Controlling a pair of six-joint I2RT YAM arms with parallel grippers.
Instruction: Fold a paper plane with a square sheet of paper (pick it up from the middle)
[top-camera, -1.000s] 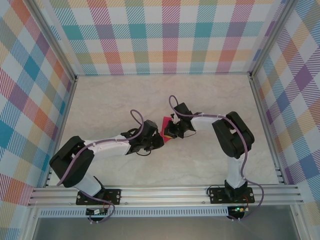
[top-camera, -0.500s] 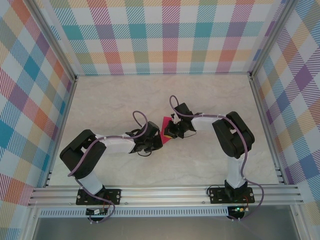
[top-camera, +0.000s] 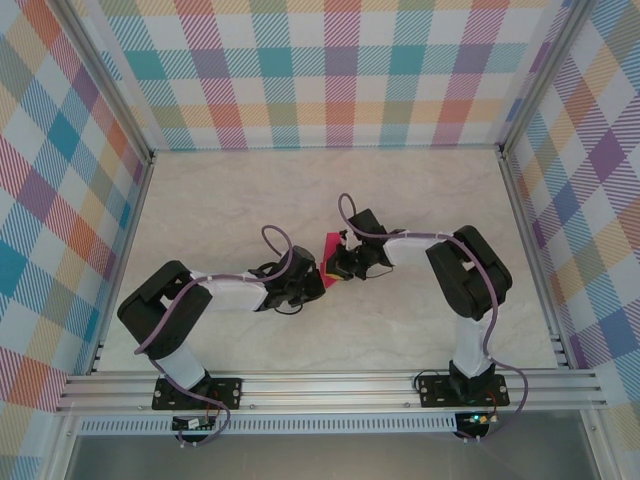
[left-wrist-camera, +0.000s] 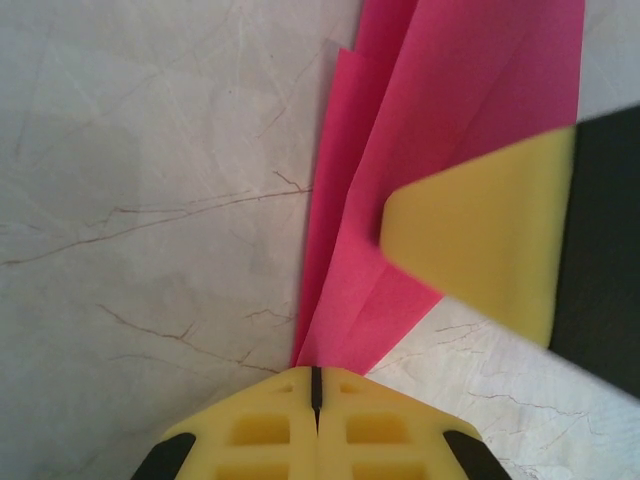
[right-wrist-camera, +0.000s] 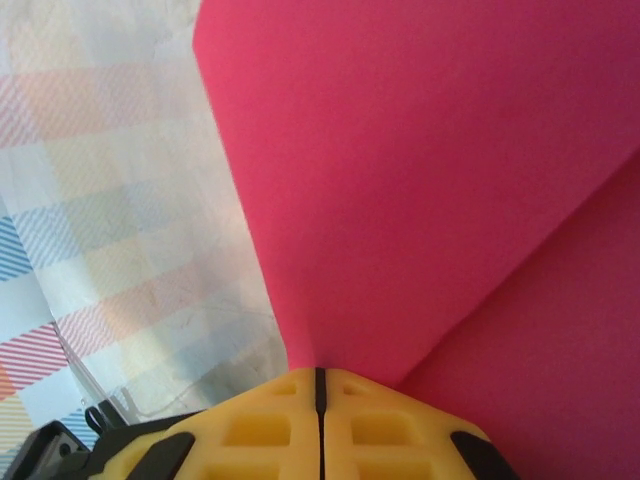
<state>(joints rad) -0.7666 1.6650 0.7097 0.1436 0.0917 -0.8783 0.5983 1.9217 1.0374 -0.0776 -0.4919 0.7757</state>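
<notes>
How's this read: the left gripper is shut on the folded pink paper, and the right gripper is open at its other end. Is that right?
Not quite. The right gripper is not open: the right wrist view shows its jaws closed together, pinching the pink paper. The rest stands: the left gripper is shut on the same folded paper.

The top external camera is looking steeply down from above and behind the arm bases, covering the whole table (top-camera: 200, 205). The wrist cameras are facing along the left gripper (left-wrist-camera: 315, 372) and right gripper (right-wrist-camera: 318, 372) at very close range. All three views are sharing the pink paper (top-camera: 329, 246).
</notes>
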